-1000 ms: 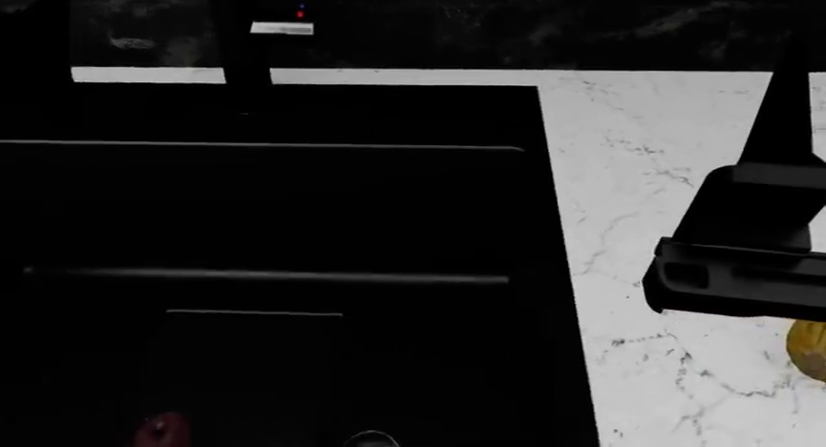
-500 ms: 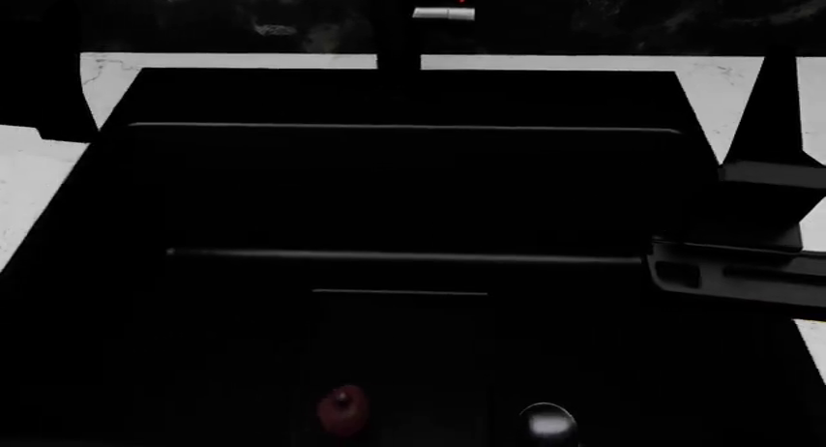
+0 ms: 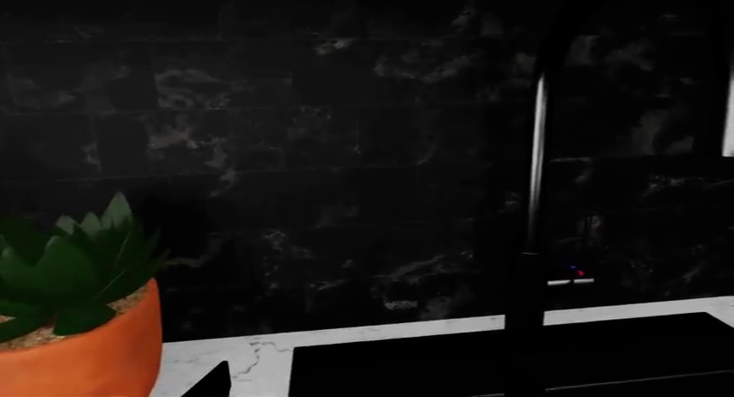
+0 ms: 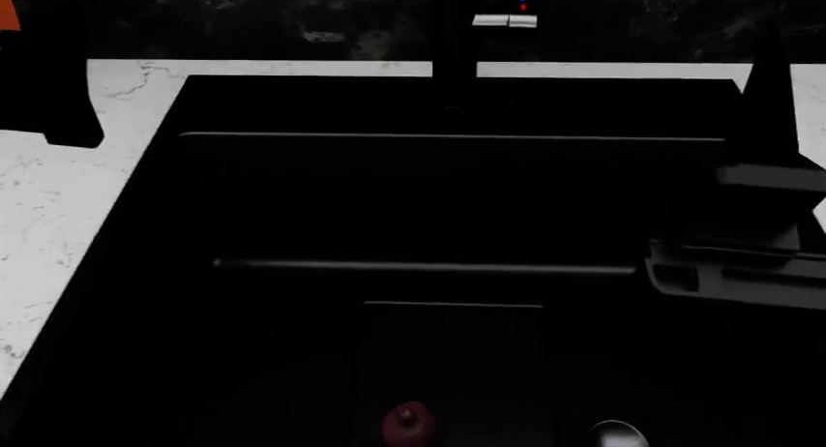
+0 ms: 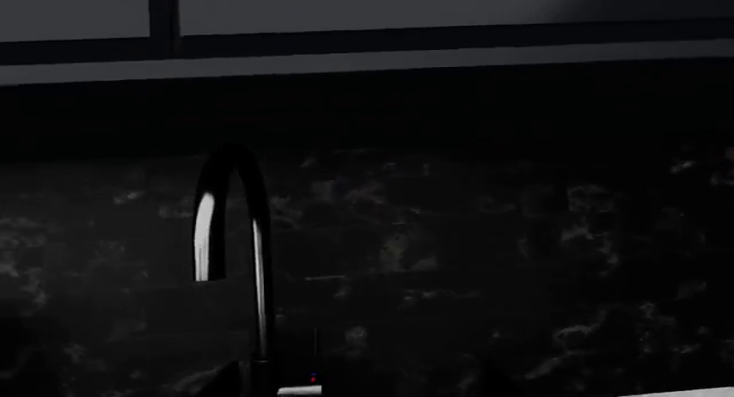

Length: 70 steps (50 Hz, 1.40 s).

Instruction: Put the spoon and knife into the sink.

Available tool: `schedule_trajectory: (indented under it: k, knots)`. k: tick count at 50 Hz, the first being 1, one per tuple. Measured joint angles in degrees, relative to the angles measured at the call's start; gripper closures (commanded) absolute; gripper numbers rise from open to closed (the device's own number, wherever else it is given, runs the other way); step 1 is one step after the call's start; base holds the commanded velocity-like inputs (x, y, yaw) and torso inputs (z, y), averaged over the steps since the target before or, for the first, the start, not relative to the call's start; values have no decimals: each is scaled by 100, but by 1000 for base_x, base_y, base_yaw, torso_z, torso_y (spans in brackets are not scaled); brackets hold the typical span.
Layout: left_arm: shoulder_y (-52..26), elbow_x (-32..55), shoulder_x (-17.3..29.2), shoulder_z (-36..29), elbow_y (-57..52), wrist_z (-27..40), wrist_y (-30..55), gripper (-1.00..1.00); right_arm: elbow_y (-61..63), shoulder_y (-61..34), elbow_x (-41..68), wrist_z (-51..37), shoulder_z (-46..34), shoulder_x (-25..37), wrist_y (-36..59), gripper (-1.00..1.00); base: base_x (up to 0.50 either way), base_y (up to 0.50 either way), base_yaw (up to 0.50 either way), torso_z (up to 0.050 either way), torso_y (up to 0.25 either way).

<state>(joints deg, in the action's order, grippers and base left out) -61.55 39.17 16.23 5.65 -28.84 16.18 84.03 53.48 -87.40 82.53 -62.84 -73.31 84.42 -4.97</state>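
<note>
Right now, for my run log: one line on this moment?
matte black rectangular sink: centred in head view | spoon, knife: unseen | right gripper: over sink's edge

Faucet [image 4: 455,41] behind sink [image 4: 439,205]

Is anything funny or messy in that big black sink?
Nothing looks spilled or broken. The matte black rectangular sink looks tidy, though a small red round thing sits at its near edge, too dark to identify. No spoon or knife shows.

The sink [image 4: 427,205], a wide matte black basin with stepped inner ledges and a black faucet [image 4: 455,41] at its far rim, fills the head view, white marble counter framing its left and far sides; neither spoon nor knife can be made out.
</note>
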Motion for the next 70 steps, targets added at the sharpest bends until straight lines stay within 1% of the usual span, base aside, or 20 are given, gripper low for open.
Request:
schedule_trajectory:
  k: [14,30,36,38,40,44,49,52,55,58,62,70]
  knots:
    - [1,83,-24,-44,32,72,-37,-100,53,225,-230,121,-94,168,-449,-100,376,0,0,0,0]
    - [16,223,-50,-20,-29,202,29,-100,96,505,-440,177,-245,420,-892,-100,0,0,0,0,0]
    - [38,375,-85,81,-99,416,203,-100,88,597,-523,191,-309,472,-1019,-100,0,0,0,0,0]
    - [59,660,-33,113,-126,698,267,-100,84,629,-547,198,-330,486,-1058,-100,0,0,0,0,0]
    - [80,1125,52,168,-133,1126,319,-100,80,659,-571,207,-351,504,-1096,-100,0,0,0,0,0]
    - [140,2446,322,297,-104,2353,365,-100,68,726,-630,216,-402,549,-1183,-100,0,0,0,0,0]
    - [356,4130,779,368,-136,3987,207,-100,51,812,-703,217,-466,558,-1282,-100,0,0,0,0,0]
    - [543,4958,1044,371,-171,4804,40,-100,40,853,-736,222,-496,558,-1322,-100,0,0,0,0,0]
    - [784,5614,1298,360,-225,5473,-185,-100,19,899,-773,235,-532,558,-1363,-100,0,0,0,0,0]
    - [1043,6102,1548,348,-310,5970,-443,-100,-7,949,-812,250,-571,558,-1412,-100,0,0,0,0,0]
    - [1401,6587,1923,301,-481,6444,-879,-100,-36,1009,-850,265,-614,558,-1461,-100,0,0,0,0,0]
    - [2139,7115,2556,338,-834,6948,-1662,-100,-67,1102,-911,278,-677,558,-1551,-100,0,0,0,0,0]
